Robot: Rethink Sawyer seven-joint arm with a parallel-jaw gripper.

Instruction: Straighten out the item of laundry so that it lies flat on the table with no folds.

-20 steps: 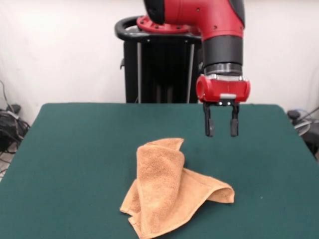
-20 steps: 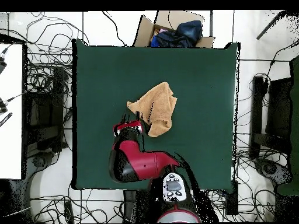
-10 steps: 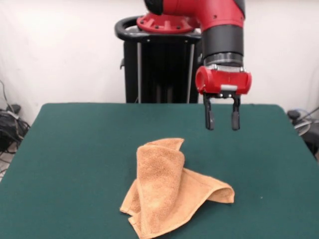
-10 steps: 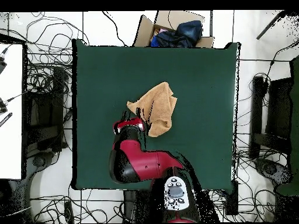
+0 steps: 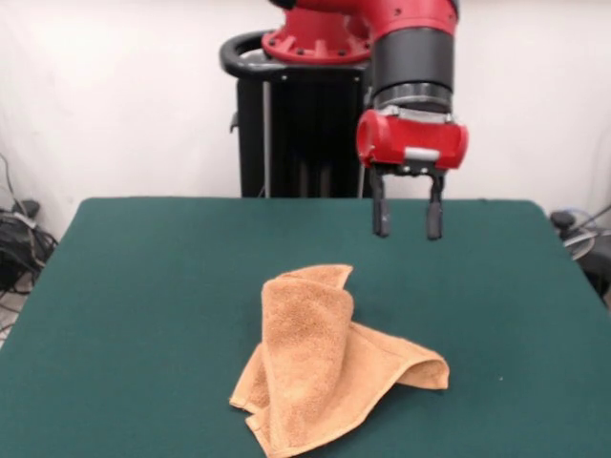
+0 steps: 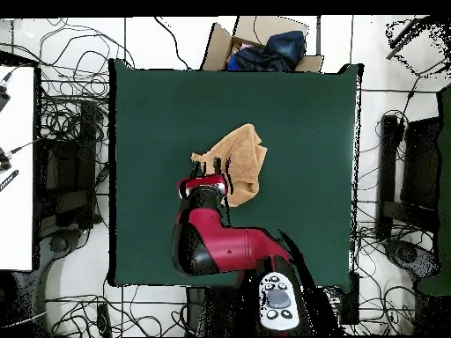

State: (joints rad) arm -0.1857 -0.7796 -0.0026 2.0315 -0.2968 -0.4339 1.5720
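The orange-tan towel point(image 5: 329, 361) lies crumpled and folded over itself on the dark green table point(image 5: 143, 286), near the front middle in the front view. It also shows in the overhead view point(image 6: 240, 160) near the table's point(image 6: 299, 114) middle. My gripper point(image 5: 407, 227) hangs open and empty in the air, above the table and behind the towel's right part, not touching it. In the overhead view the gripper point(image 6: 211, 167) sits at the towel's left lower edge.
A cardboard box point(image 6: 264, 46) with dark cloth stands beyond the table's far edge in the overhead view. The black pedestal point(image 5: 296, 124) stands behind the table. Cables lie on the floor around the table.
The gripper has risen and moved a little to the left in the front view, staying open. The towel has not moved.
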